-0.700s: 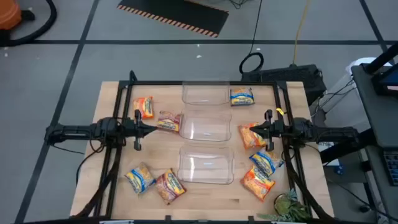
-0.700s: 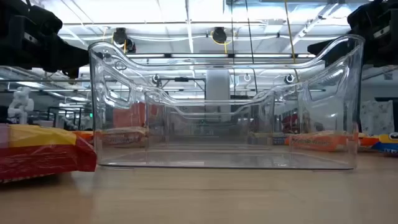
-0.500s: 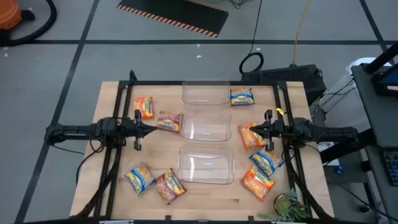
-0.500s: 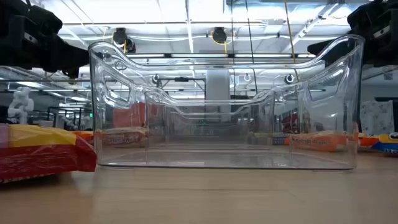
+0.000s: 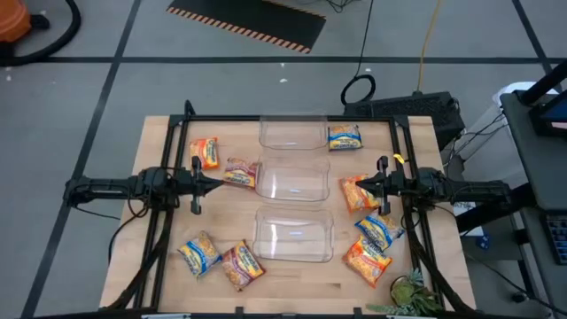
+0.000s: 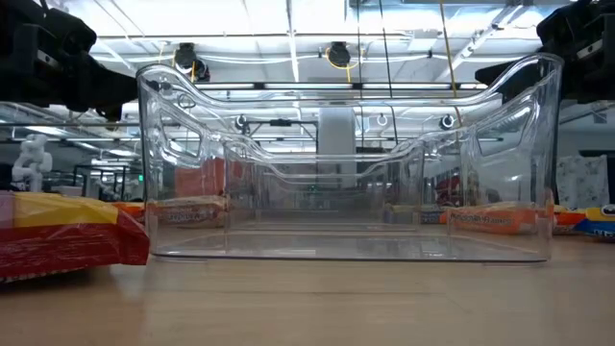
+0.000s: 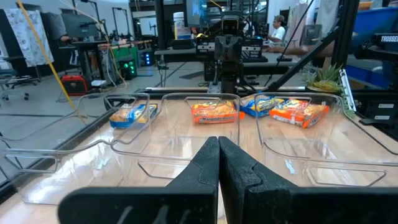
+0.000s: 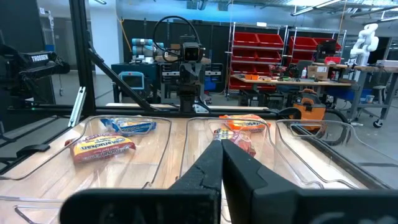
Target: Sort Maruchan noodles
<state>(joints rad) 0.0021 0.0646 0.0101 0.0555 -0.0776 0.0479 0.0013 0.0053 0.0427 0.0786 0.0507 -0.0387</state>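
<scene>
Light wooden surface (image 5: 301, 288), rectangular, ringed by a black metal frame (image 5: 292, 119). Three clear plastic bins sit in a single row down the middle, far edge to near edge: far bin (image 5: 291, 135), middle bin (image 5: 292, 181), near bin (image 5: 293, 235). All three look empty.

Left tool (image 5: 218, 182) hangs over the left half, level with the middle bin, fingers pressed together, holding nothing. Right tool (image 5: 359, 185) mirrors it over the right half, fingers likewise pressed together, nothing pinched. The middle bin lies between the two tips.

Glossy flat ramen packets lie in loose clusters outside the bins:
- Left side: orange packet (image 5: 205, 152) toward the far left corner; reddish-brown packet (image 5: 240, 172) just beside the middle bin's left wall, right under the left tool tip.
- Near left corner: blue-and-yellow packet (image 5: 198, 254) and a second reddish-brown packet (image 5: 241, 265), side by side, close to touching.
- Far edge, right: blue-and-yellow packet (image 5: 345, 137) just beside the far bin.
- Right side: orange packet (image 5: 358, 193) below the right tool; blue-and-yellow packet (image 5: 379, 230) and another orange packet (image 5: 367, 259) stacked toward the near right corner, overlapping.

Open room: bare wood strip along the near edge in front of the near bin; bare patch on the left between the two left clusters. A green plant sprig (image 5: 409, 292) sits at the near right corner.
</scene>
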